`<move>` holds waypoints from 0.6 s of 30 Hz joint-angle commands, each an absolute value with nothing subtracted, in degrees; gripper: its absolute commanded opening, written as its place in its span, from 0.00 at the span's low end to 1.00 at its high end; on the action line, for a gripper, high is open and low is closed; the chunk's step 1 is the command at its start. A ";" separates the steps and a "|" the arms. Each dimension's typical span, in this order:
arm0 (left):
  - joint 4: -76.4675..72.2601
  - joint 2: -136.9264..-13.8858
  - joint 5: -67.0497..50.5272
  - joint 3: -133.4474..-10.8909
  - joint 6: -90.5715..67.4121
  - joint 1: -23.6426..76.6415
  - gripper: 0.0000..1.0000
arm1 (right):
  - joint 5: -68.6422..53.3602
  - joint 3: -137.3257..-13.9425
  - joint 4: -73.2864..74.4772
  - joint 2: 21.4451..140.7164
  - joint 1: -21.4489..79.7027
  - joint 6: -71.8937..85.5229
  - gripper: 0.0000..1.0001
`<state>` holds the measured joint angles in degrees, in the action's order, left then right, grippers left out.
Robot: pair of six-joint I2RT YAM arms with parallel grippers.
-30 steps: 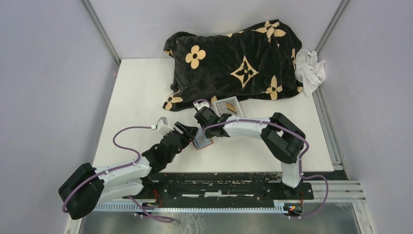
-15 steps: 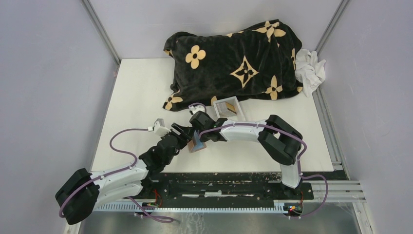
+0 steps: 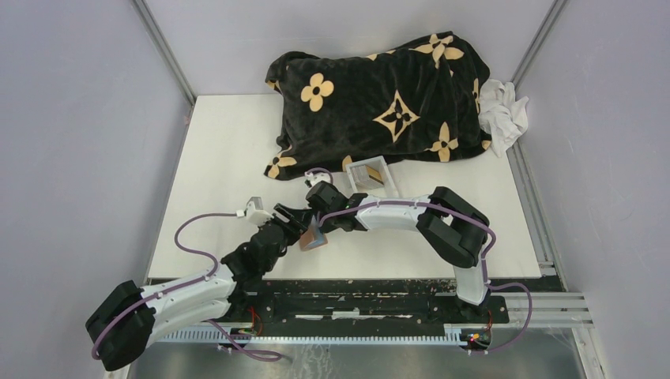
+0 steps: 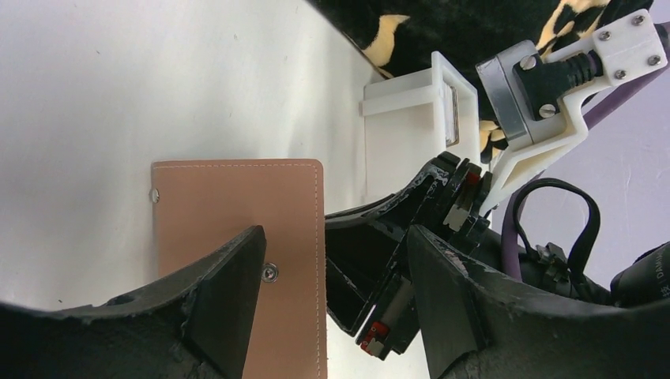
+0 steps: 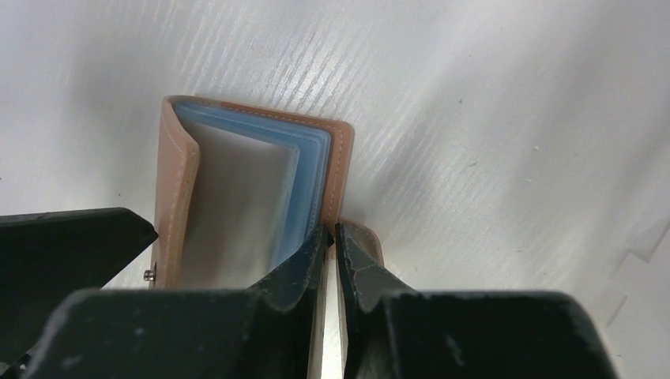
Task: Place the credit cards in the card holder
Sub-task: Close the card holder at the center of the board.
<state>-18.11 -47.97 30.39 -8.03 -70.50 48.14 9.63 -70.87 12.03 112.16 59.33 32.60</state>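
Note:
The card holder [image 3: 313, 239], a tan leather wallet, stands tilted up on the white table between the two arms. My right gripper [image 5: 333, 233] is shut on one of its covers [image 5: 344, 170], holding it spread. Pale blue and clear leaves [image 5: 304, 197] show inside; I cannot tell if any are credit cards. My left gripper [image 4: 336, 284] is open, with one finger [image 4: 225, 296] over the holder's outer cover [image 4: 237, 213] and the other [image 4: 450, 304] beyond the right gripper's black body [image 4: 387, 260]. In the top view the left gripper [image 3: 299, 223] sits just left of the holder.
A white plastic tray [image 3: 370, 174] with a flat item in it stands just behind the grippers, also in the left wrist view as the tray [image 4: 411, 134]. A black blanket with tan flowers [image 3: 379, 99] covers the back of the table, with a white cloth [image 3: 504, 114] at its right.
The right gripper has drawn the card holder left and nearer and tipped it up off the table. The left arm has pulled back to the left with its jaws still wide.

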 commanded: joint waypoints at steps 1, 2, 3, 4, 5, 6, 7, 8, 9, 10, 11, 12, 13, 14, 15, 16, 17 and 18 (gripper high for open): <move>-19.64 -47.51 31.94 -6.62 -72.63 48.90 0.72 | 4.24 -68.72 10.71 113.44 61.35 34.76 0.14; -20.05 -47.59 32.07 -6.19 -72.97 48.96 0.72 | 4.16 -68.54 10.48 113.39 61.35 34.84 0.14; -20.34 -47.70 32.12 -5.74 -73.11 49.03 0.71 | 4.06 -68.49 10.43 113.38 61.29 34.88 0.14; -20.44 -47.89 32.18 -5.53 -73.22 49.04 0.70 | 3.92 -68.46 10.27 113.44 61.34 34.85 0.14; -20.51 -48.04 32.25 -5.42 -73.27 49.12 0.69 | 3.76 -68.45 10.16 113.58 61.34 34.77 0.14; -20.67 -48.26 32.25 -5.30 -73.35 49.18 0.68 | 3.68 -68.47 10.11 113.70 61.31 34.79 0.14; -20.66 -48.40 32.26 -5.11 -73.38 49.26 0.66 | 3.61 -68.42 9.97 113.79 61.27 34.79 0.13; -20.70 -48.42 32.32 -4.84 -73.39 49.34 0.64 | 3.46 -68.26 9.71 113.82 61.23 34.80 0.13; -20.84 -48.31 32.37 -4.53 -73.53 49.39 0.63 | 3.38 -68.22 9.60 113.82 61.26 34.84 0.13; -21.09 -48.07 32.49 -3.99 -73.70 49.48 0.61 | 3.29 -68.34 9.58 113.82 61.26 34.83 0.13; -21.24 -47.83 32.58 -3.53 -73.81 49.59 0.59 | 3.26 -68.42 9.58 113.82 61.15 34.77 0.13; -21.26 -47.47 32.68 -3.25 -73.83 49.57 0.57 | 3.23 -68.41 9.60 113.75 61.09 34.80 0.13; -21.19 -47.17 32.69 -2.99 -73.70 49.64 0.54 | 3.22 -68.38 9.57 113.73 61.00 34.76 0.13; -21.06 -46.79 32.70 -2.64 -73.68 49.70 0.51 | 3.07 -68.27 9.40 113.73 60.93 34.80 0.13; -20.94 -46.50 32.70 -2.37 -73.78 49.70 0.49 | 2.95 -68.09 9.21 113.65 60.78 34.83 0.13; -20.78 -46.21 32.70 -2.18 -73.70 49.78 0.46 | 2.88 -67.77 8.92 113.58 60.73 34.90 0.13; -20.63 -45.92 32.70 -2.05 -73.74 49.83 0.42 | 2.75 -67.50 8.67 113.56 60.61 35.01 0.13; -20.45 -45.81 32.70 -1.89 -73.63 49.82 0.37 | 2.66 -67.26 8.42 113.56 60.55 35.04 0.13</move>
<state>-19.00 -47.00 31.00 -2.70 -71.66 49.39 6.15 -69.45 8.08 112.22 59.90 33.85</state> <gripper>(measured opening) 0.436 0.134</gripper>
